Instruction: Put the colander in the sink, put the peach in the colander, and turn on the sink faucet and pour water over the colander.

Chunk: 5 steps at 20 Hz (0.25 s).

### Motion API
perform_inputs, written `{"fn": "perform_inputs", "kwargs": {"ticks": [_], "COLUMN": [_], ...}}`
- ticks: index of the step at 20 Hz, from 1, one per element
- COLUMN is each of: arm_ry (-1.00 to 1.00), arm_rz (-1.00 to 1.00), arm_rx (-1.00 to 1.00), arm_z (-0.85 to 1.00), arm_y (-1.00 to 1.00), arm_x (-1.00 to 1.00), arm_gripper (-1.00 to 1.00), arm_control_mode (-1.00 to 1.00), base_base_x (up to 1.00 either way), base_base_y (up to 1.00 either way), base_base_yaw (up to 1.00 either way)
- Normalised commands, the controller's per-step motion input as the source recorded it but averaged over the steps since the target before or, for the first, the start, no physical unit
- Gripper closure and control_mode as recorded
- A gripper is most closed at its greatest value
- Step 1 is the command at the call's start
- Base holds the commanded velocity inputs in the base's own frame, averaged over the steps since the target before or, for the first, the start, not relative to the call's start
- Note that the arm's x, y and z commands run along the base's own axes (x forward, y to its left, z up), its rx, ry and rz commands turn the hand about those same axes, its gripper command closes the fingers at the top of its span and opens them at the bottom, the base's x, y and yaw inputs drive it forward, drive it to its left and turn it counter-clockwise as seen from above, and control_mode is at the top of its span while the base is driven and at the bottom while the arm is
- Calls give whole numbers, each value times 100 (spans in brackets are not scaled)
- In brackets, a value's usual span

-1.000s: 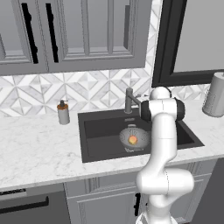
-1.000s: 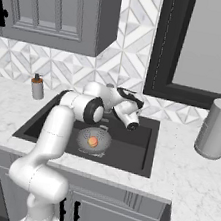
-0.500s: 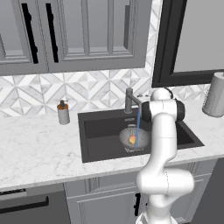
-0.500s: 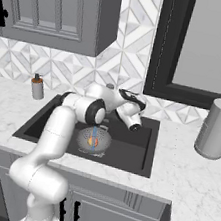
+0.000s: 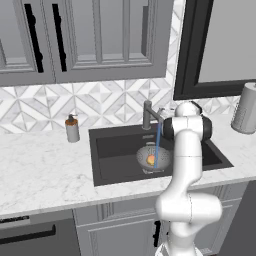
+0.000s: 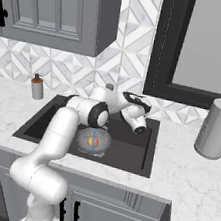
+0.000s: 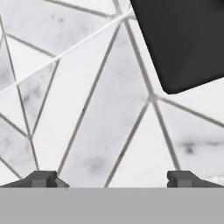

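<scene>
The grey colander (image 5: pixel 152 157) (image 6: pixel 93 141) sits on the floor of the dark sink (image 5: pixel 114 155) (image 6: pixel 126 153), with the orange peach (image 5: pixel 150 160) (image 6: pixel 92 141) inside it. From the spout of the sink faucet (image 5: pixel 147 115) (image 6: pixel 109 87) a thin light-blue stream of water (image 5: pixel 158 145) (image 6: pixel 94 132) falls straight into the colander. My gripper (image 6: pixel 140 100) (image 7: pixel 112 178) hovers over the sink's back right, just right of the faucet. It faces the tiled wall and stands open and empty.
A soap bottle (image 5: pixel 72 129) (image 6: pixel 36 87) stands on the marble counter left of the sink. A grey paper-towel roll (image 5: pixel 245 107) (image 6: pixel 216 128) stands at the right. A black window frame (image 7: pixel 183 39) rises behind the sink, with grey cabinets overhead.
Water has begun to run from the faucet into the colander; a second ago there was no stream. My hand has drawn slightly away from the faucet.
</scene>
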Motion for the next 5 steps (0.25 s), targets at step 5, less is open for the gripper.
{"fn": "perform_inputs", "kwargs": {"ticks": [5], "arm_ry": [2], "arm_rz": [0], "arm_rx": [1], "arm_z": [0], "arm_y": [-52], "arm_x": [0], "arm_gripper": [-100], "arm_control_mode": [-100], "base_base_x": [0], "base_base_y": [0], "base_base_yaw": [0]}}
